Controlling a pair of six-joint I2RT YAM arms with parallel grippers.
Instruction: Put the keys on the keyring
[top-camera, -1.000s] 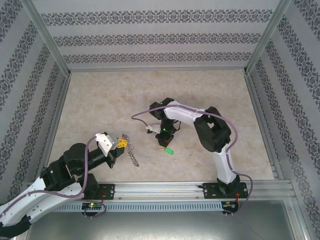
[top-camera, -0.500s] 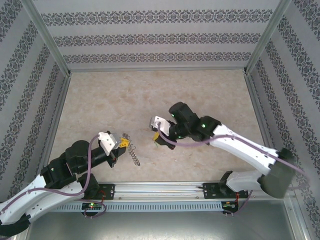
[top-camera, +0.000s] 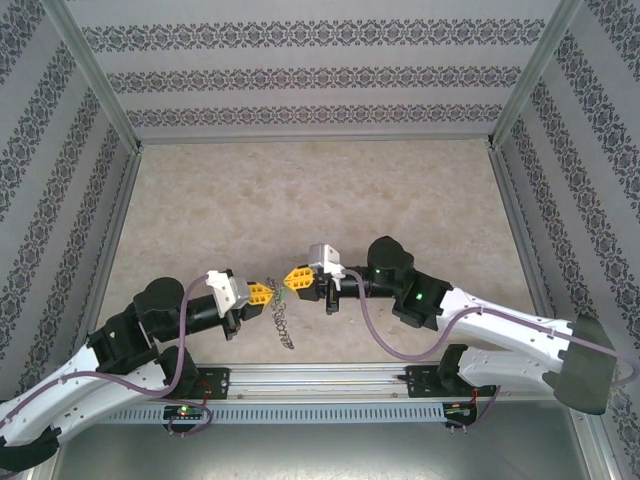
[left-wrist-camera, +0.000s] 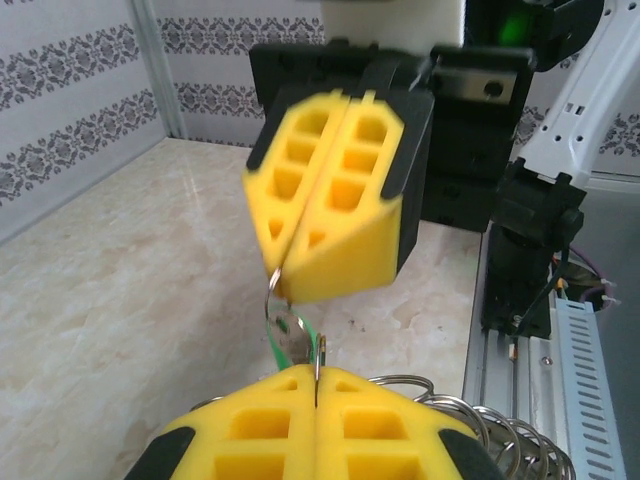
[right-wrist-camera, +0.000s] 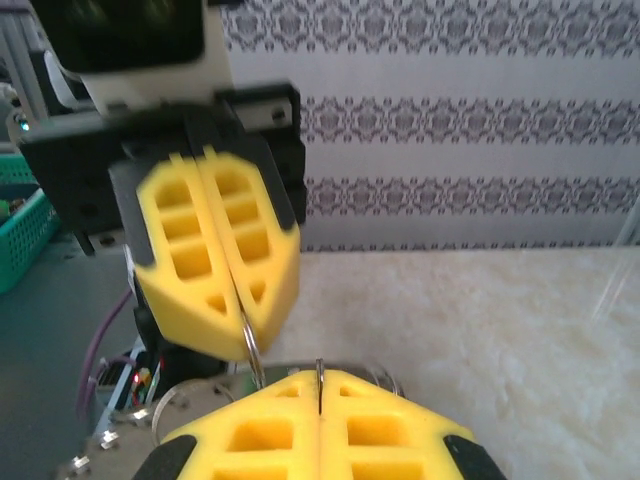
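Yellow foam-padded left tool (top-camera: 262, 293) and right tool (top-camera: 298, 279) face each other tip to tip above the beige marble-patterned desk (top-camera: 300, 190).
Left tool's pads are pressed together on the flat dark-grey metal keyring fringed with thin wire loops (top-camera: 283, 322), and the loops dangle below it near the desk's front edge. Right tool's pads are also pressed together, pinching the tiny key with a bright green head and thin grey metal stem (left-wrist-camera: 277, 340) at their very tip. The green head hangs just under them, between the two tools. Whether key and keyring touch cannot be told.
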